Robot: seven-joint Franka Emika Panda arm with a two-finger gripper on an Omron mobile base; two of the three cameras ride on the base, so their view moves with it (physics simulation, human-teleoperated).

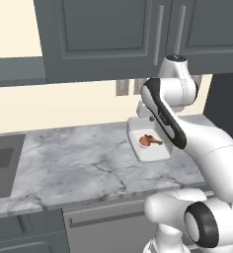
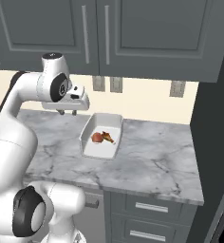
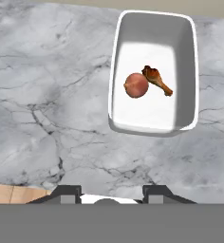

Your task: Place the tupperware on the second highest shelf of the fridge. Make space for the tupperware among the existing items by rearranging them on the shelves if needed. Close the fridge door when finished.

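Fingertips (image 3: 71,192) of the gripper (image 3: 111,195): 2 dark tips at the bottom of the hand view, standing part-way apart with bare marble between them; nothing held.

Gripper, position: hung above the counter (image 2: 156,156), beside the tub and apart from it; seen in the right base view at (image 2: 68,112).

Tupperware (image 3: 153,71): 1 shallow white tub, resting flat on the grey marble counter below the wall cabinets (image 2: 147,33), near the back wall. Also seen at (image 1: 149,143) and (image 2: 102,136). Untouched.

Contents of tub: 1 brown drumstick (image 3: 157,79) and 1 round reddish piece of food (image 3: 136,85), lying side by side, touching or nearly so.

Fridge: a dark upright panel (image 2: 213,123) at the right edge of the right base view was possibly its side; shelves and door could not be made out.

Task status, as judged:
- Tub picked up: not yet done.
- Space made on the shelves: could not be told.
- Tub set on the 2nd shelf from the top: not yet done.
- Door closed: left to do.
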